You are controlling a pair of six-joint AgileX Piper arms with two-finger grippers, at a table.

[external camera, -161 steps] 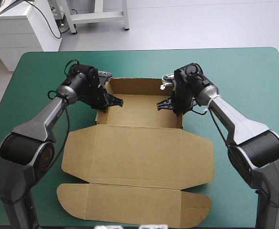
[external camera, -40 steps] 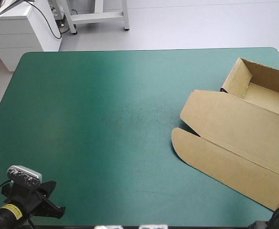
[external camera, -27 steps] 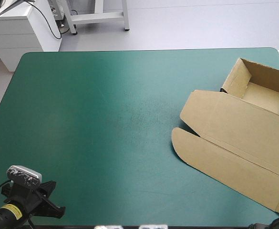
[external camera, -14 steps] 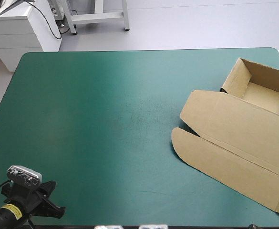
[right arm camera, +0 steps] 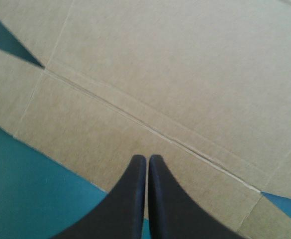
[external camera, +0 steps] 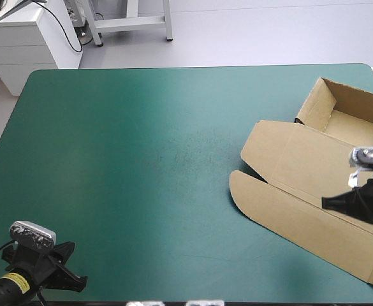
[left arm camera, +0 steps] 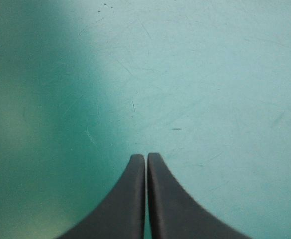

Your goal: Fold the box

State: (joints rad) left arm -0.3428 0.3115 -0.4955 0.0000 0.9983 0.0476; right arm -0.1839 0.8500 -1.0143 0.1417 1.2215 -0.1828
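With its two black fin-shaped fingers pressed together into one point and pinching nothing, the right gripper (right arm camera: 147, 158) hangs over the outer flap of the brown cut-board box (right arm camera: 185, 74), near the long crease of the lid. The box lies at the table's right edge, with its tray walls raised at the far end and its lid spread flat toward the near edge. The left gripper (left arm camera: 145, 157), fingers likewise pressed together and empty, sits at the near left corner over the bare teal-green table cover (left arm camera: 210, 74), well apart from the box.
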